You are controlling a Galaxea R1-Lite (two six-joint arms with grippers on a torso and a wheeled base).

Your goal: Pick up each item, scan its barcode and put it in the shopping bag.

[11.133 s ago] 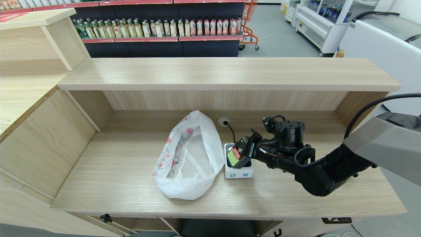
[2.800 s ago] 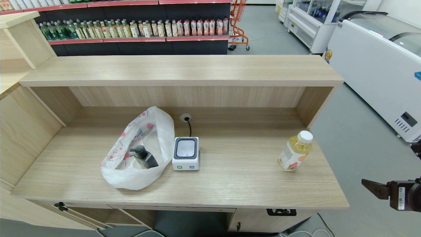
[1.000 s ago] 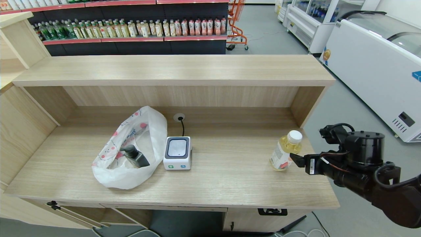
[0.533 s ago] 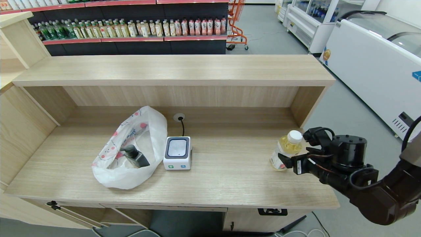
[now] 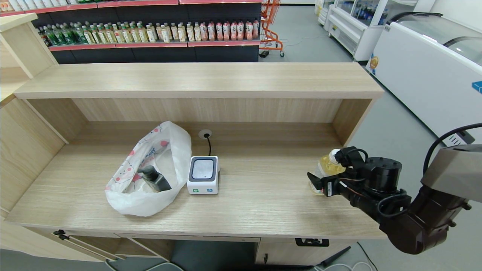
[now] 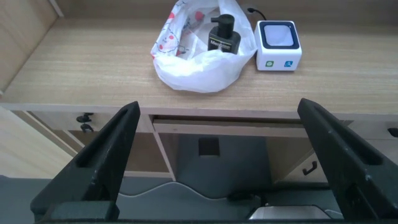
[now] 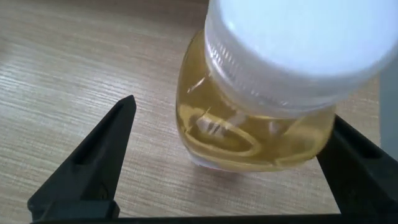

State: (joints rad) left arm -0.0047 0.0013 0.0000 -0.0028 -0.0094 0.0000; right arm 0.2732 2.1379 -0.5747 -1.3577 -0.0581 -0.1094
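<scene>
**A:** Right fingers are spread wide, one on each side of the bottle, nothing pinched yet. The bottle stands upright on the counter, right between them. Where would you close?

**B:** On the body, below the shoulder, not on the white cap. It looks like thin clear plastic full of yellowish liquid. So I'd guess it has a bit of weight, walls that give if you squeeze hard, and a smooth skin that could slide. A firm but gentle hold, basically. I can't see the barcode from here, so leave yourself room to turn the bottle.

**A:** And past the fingers?

**B:** The scanner is well beyond the bottle, out the way the fingers point. The shopping bag is just past that, with a dark pump bottle lying inside it. Left fingers hang spread and empty, out in front of the counter and above its edge.
</scene>
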